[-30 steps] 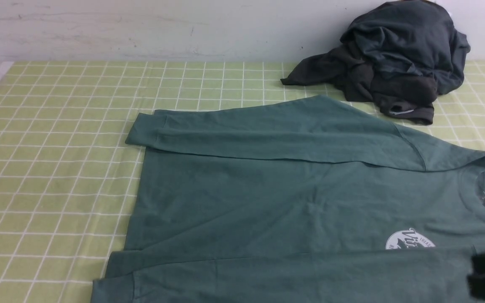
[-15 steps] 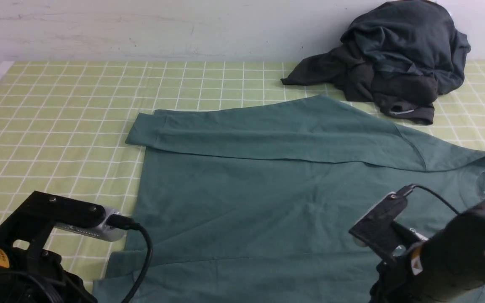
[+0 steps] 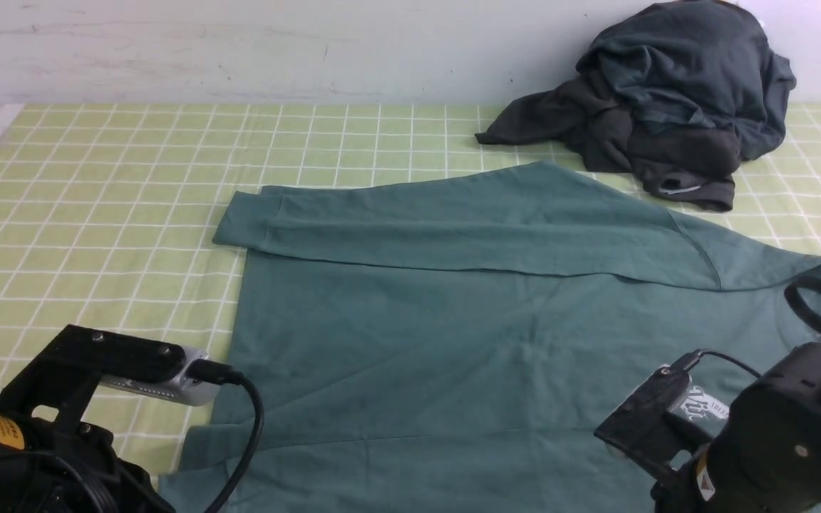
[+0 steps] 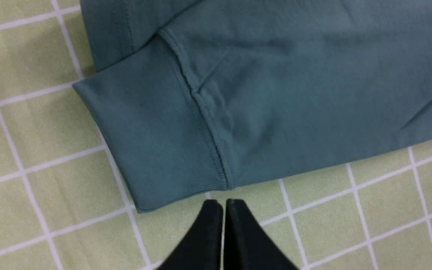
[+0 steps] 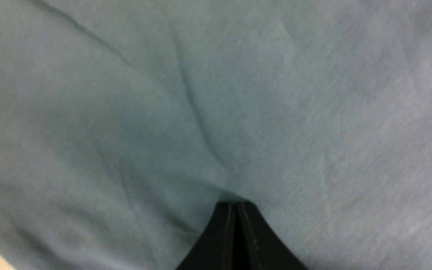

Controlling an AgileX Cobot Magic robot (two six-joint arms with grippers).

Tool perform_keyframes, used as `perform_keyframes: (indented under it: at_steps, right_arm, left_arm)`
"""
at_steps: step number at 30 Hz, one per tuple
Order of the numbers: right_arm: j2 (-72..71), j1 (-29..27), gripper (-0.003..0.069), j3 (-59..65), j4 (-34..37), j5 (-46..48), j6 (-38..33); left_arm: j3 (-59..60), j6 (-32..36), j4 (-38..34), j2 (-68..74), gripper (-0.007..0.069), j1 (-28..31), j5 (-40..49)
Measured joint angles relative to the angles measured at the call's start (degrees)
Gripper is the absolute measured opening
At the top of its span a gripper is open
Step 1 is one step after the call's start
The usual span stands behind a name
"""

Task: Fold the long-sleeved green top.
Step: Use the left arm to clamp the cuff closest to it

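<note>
Checked yellow-green tablecloth [image 3: 97, 214] holds the teal-green cotton long-sleeved top [image 3: 453, 342] crosswise, ribbed cuff [image 4: 152, 142] just beside the closed left gripper [image 4: 222, 204]; right gripper [image 5: 236, 204] closed too.

You have a worktop [image 3: 97, 178] in yellow-green white-gridded cloth carrying a flat teal-green cotton long-sleeved top [image 3: 453, 342] and, near its far edge, a crumpled charcoal-and-navy heap of garments [image 3: 667, 107].

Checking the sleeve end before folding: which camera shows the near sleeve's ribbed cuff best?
The left wrist view: the cuff shows close up, ribbing and seam sharp, beyond the shut left hand. The front view shows only a sliver by the left arm; the right wrist view shows only plain top fabric.
</note>
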Motion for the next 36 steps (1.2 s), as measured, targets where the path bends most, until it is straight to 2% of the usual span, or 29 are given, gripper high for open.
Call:
perform_keyframes:
  at_steps: [8, 12, 15, 20, 27, 36]
  right_arm:
    - [-5.2, 0.0, 0.0000, 0.9, 0.3, 2.2, -0.7]
    - [-8.8, 0.0, 0.0000, -1.8, 4.3, -1.1, -4.2]
    - [-8.0, 0.0, 0.0000, -2.8, 7.7, -5.3, -6.8]
    - [-4.2, 0.0, 0.0000, -2.8, 8.5, -5.5, -7.3]
    - [-2.4, 0.0, 0.0000, -2.8, 8.6, -1.9, -8.1]
    - [-2.4, 0.0, 0.0000, -1.5, 7.7, 5.7, -8.3]
  left_arm:
    - [0.0, 0.0, 0.0, 0.1, 0.0010, 0.0, -3.8]
    - [0.0, 0.0, -0.1, 1.2, 0.0021, 0.0, -6.8]
    - [-0.1, 1.5, -0.5, 5.2, 0.0028, 0.0, -9.9]
    - [-0.4, 2.6, -1.9, 14.3, 0.0028, 0.0, -13.6]
    - [-0.7, 2.7, -1.9, 25.7, 0.0028, -1.9, -12.0]
    - [-1.5, 2.4, 0.4, 25.3, 0.0028, -9.9, -5.6]
